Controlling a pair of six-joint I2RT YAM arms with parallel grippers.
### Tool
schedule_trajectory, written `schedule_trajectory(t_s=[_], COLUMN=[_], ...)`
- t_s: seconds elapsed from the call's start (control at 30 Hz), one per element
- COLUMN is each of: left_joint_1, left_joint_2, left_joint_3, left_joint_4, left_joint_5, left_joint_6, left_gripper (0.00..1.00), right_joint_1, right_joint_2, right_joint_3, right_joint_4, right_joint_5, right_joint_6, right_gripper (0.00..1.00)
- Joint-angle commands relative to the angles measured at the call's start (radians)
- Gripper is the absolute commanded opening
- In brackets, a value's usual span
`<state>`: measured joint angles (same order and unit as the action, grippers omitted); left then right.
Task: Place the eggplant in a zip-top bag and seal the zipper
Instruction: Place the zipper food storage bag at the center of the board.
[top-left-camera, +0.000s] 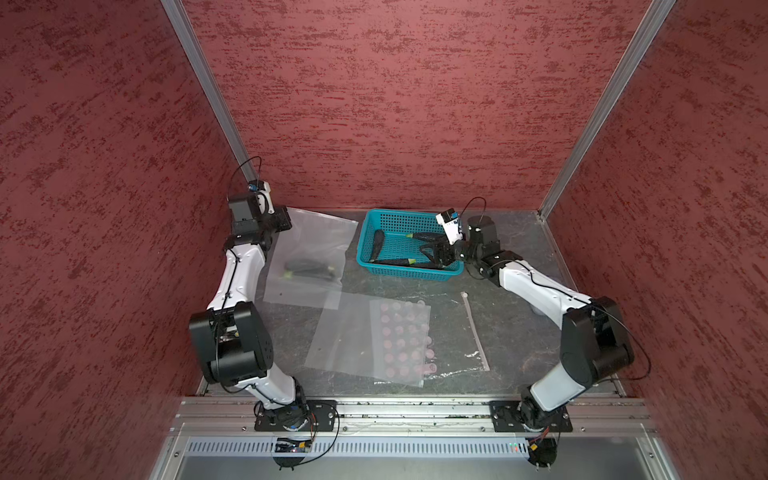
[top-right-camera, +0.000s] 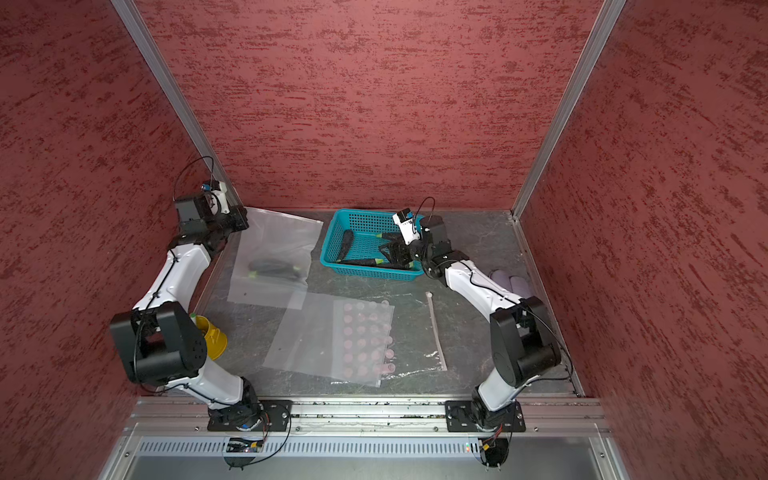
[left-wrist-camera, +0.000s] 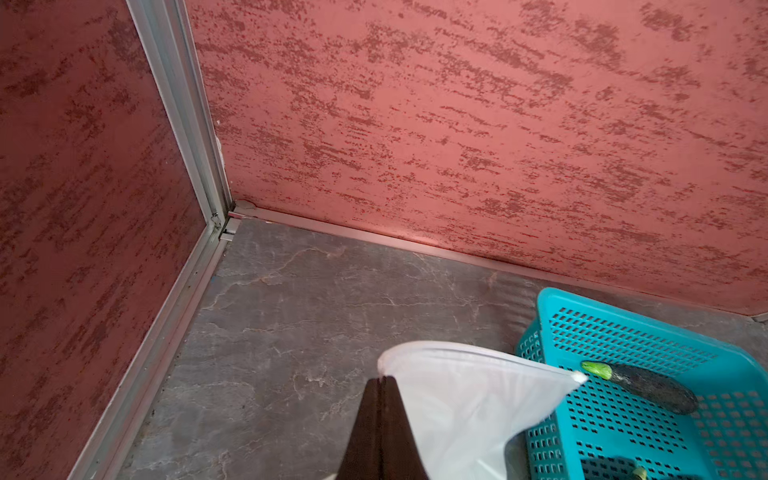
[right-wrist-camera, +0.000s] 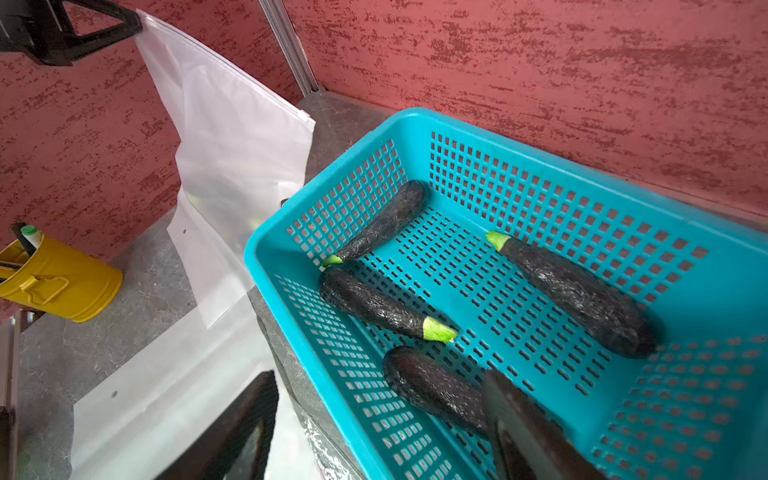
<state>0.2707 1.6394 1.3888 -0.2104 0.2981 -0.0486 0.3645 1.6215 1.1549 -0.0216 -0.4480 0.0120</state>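
The left gripper (left-wrist-camera: 381, 384) is recorded as fully closed, its fingers pressed together on a zipper-edge corner of the zip-top bag (top-left-camera: 309, 245). That corner is held raised near the back left corner of the enclosure, while the lower part of the bag lies on the table (left-wrist-camera: 291, 311). The bagged eggplant (top-left-camera: 307, 268), dark with green stem ends, is seen through the film in that lower part (the number of pieces cannot be told through the frosted plastic). Whether the zipper is sealed cannot be told.

The right gripper (top-left-camera: 432, 254) is held wide open with nothing gripped. It is positioned above the right part of the teal basket (top-left-camera: 409, 271). One finger overlaps the nearest eggplant (right-wrist-camera: 432, 390) in the right wrist view; contact cannot be confirmed. Three more eggplants (right-wrist-camera: 374, 305) are noted on the basket floor.

A second clear bag (top-left-camera: 345, 332) lies flat mid-table, partly over a pink-dotted sheet (top-left-camera: 401, 336). A white strip (top-left-camera: 473, 328) is seen to its right, and a yellow cup (top-right-camera: 214, 332) beside the left arm.
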Motion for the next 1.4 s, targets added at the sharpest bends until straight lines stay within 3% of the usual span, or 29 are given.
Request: schedule_trajectory(t_s=[0.0,0.33,0.47,0.53,0.73,1.07,1.37], left_joint_1=[0.012,0.02,0.016,0.013,-0.008,-0.102,-0.186], left_joint_2=[0.064,0.301,0.38,0.405,0.37,0.228,0.043], left_joint_3=[0.072,0.28,0.375,0.409,0.372,0.221,-0.026], left_joint_4=[-0.016,-0.028,-0.114,-0.166,-0.197,-0.227,-0.161], left_joint_5=[-0.008,0.007,-0.054,-0.096,-0.183,-0.164,-0.094], left_joint_6=[0.005,-0.068,-0.08,-0.073,-0.031,-0.057,-0.244], left_gripper=[0.0,0.0,0.0,0.26,0.66,0.77,0.8], right_joint_1=[-0.004,-0.004,-0.004,-0.004,-0.004,-0.004,-0.003], right_joint_2=[-0.001,0.016,0.018,0.012,0.006,-0.002,-0.027], right_joint_3=[-0.006,0.002,0.007,0.004,-0.007,-0.056,-0.085], right_joint_4=[0.018,0.009,0.003,0.0,-0.001,0.056,0.091], right_joint_5=[0.018,0.021,0.021,0.026,0.038,0.079,0.181], right_joint_6=[0.005,0.009,0.013,0.015,0.017,0.062,0.117], right_gripper=[0.78,0.77,0.77,0.78,0.79,0.84,0.88])
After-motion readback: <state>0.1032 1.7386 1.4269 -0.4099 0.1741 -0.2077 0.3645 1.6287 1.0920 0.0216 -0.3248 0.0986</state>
